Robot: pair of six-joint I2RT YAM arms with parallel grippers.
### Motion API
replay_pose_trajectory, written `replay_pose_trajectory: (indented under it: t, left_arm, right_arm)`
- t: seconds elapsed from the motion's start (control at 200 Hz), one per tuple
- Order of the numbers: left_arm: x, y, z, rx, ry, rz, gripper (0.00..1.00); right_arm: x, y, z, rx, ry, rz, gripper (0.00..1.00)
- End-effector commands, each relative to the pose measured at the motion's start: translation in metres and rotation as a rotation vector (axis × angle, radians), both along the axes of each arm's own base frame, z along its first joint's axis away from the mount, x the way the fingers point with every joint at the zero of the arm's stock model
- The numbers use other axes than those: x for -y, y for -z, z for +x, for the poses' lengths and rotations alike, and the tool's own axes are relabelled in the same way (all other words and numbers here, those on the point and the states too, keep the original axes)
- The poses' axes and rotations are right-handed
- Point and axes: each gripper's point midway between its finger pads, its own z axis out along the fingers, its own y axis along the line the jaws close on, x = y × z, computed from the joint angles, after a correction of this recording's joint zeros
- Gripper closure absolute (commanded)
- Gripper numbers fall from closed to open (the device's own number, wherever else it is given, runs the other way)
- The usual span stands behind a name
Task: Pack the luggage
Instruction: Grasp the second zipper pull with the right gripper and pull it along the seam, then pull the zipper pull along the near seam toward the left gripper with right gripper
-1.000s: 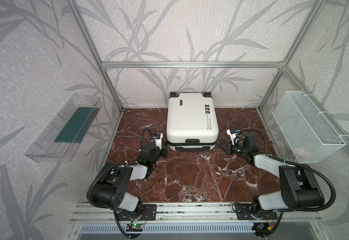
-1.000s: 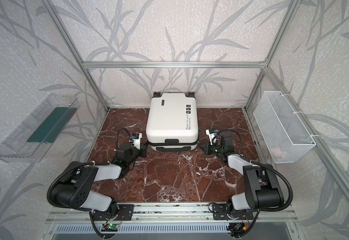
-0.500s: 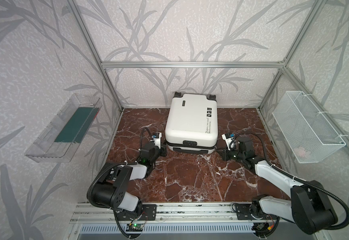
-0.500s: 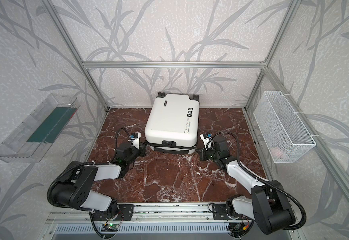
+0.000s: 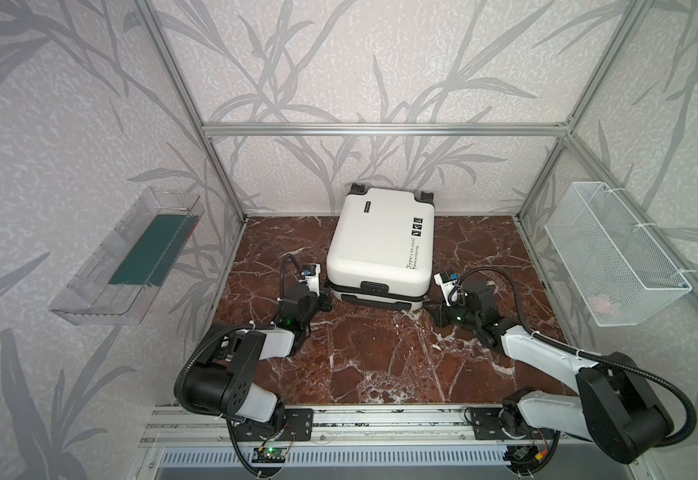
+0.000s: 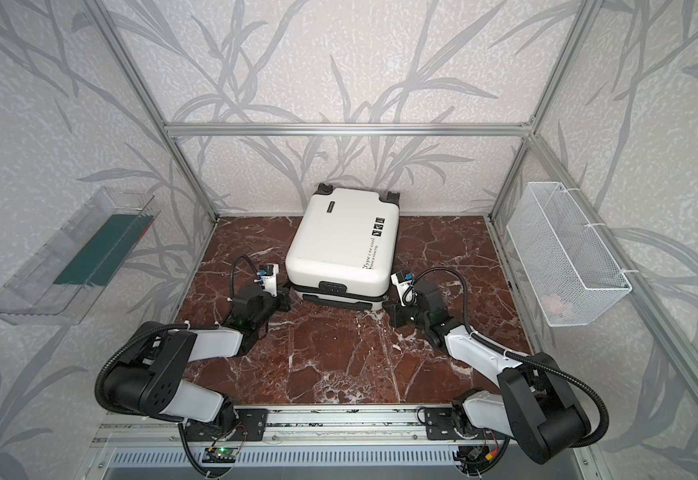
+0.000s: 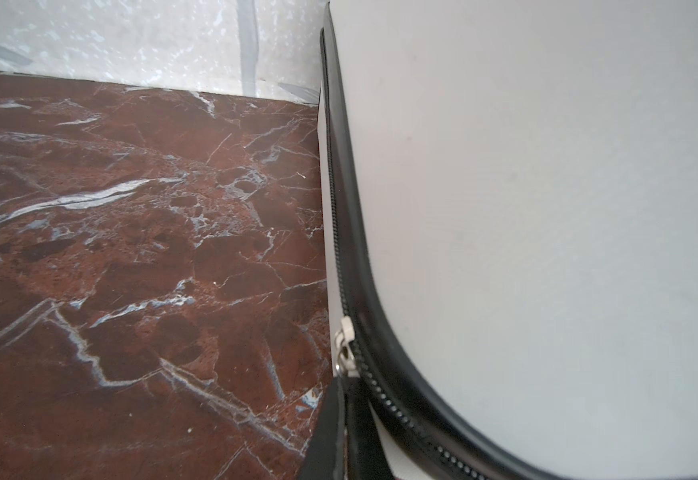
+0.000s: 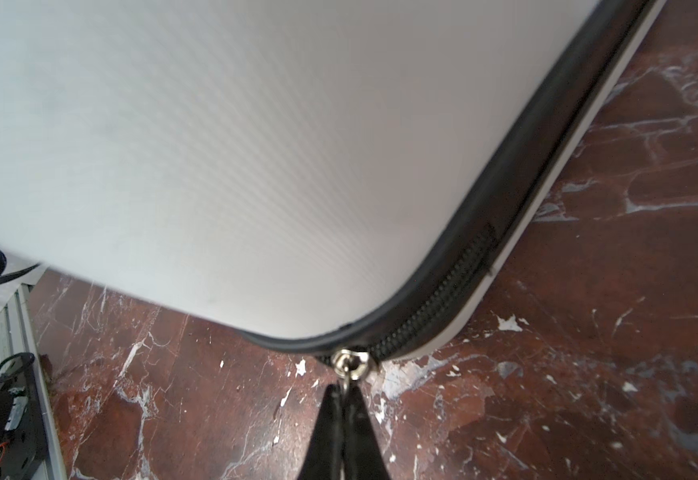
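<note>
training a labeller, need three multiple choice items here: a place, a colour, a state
1. The luggage lies: A on the marble floor by the back wall; B in a basket; C on the front rail.
2. Its zipper tape is: A white; B black; C red.
3. The left gripper and right gripper are: A wide open; B holding baskets; C each shut on a zipper pull.
A, seen in both top views; B, dark band in wrist views; C, fingers pinch each pull.

A clear bin [image 5: 98,300] holds a green sheet [image 5: 147,253]; a wire basket [image 5: 607,249] hangs opposite.
</note>
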Motion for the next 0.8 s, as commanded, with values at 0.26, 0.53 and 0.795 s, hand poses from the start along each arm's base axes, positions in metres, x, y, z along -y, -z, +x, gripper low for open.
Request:
replay_pose_trajectory:
  t: [0.26, 0.53, 0.795]
  left_arm:
    - [0.04, -0.031, -0.004, 0.102, 0.168, -0.067, 1.0]
    - [0.045, -0.03, -0.008, 0.101, 0.181, -0.054, 1.0]
    - [0.047, -0.027, -0.012, 0.097, 0.184, -0.051, 1.0]
  right_arm:
    - [-0.036, -0.01, -0.031, -0.002, -0.162, 0.125, 1.0]
    - [-0.08, -0.017, -0.04, 0.038, -0.233, 0.099, 1.0]
    - [-0.079, -0.02, -0.032, 0.083, -0.151, 0.078, 1.0]
